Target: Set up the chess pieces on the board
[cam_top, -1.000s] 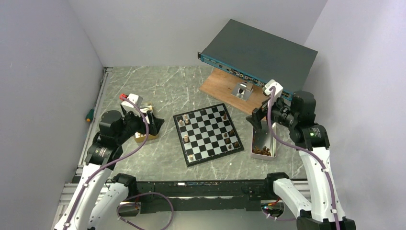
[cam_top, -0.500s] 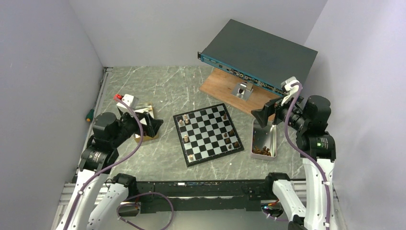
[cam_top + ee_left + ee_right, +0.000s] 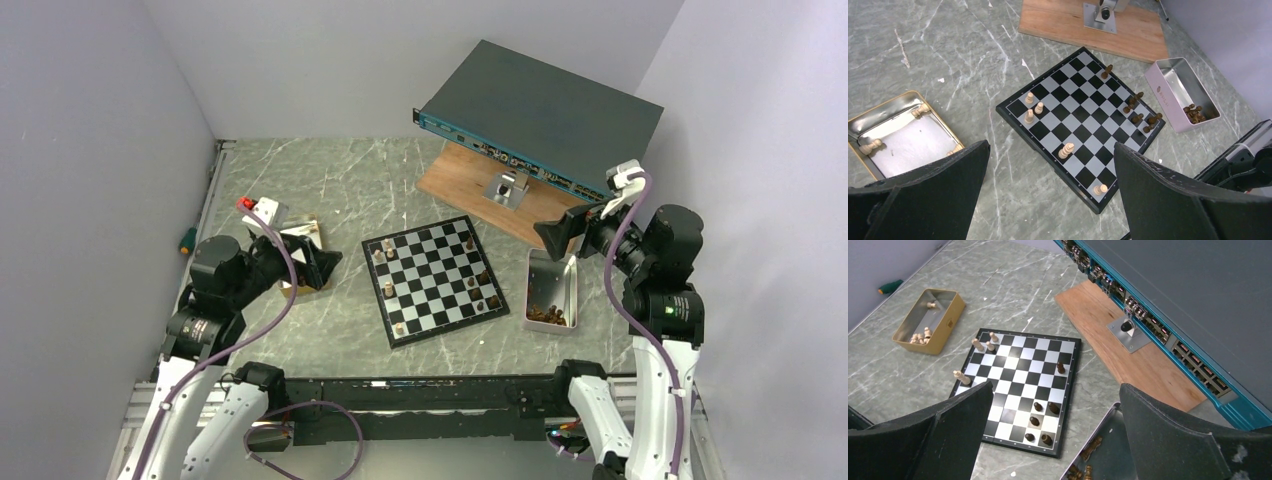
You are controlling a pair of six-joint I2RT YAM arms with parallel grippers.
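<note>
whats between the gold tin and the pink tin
The board, with a few chess pieces on it, lies between the gold tin and the pink tin; the left wrist view shows it plainly.

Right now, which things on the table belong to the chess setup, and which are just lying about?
Job: board, light pieces, dark pieces, gold tin, pink tin.
Lying about: wooden plank, metal bracket, dark rack unit, green-handled tool.

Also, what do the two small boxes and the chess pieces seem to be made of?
Left box: likely gold-painted tin, reflective inside.
Right box: likely metal too, pale pink outside, shiny inside.
Chess pieces: probably wood, light tan or dark brown, dull finish.
</note>
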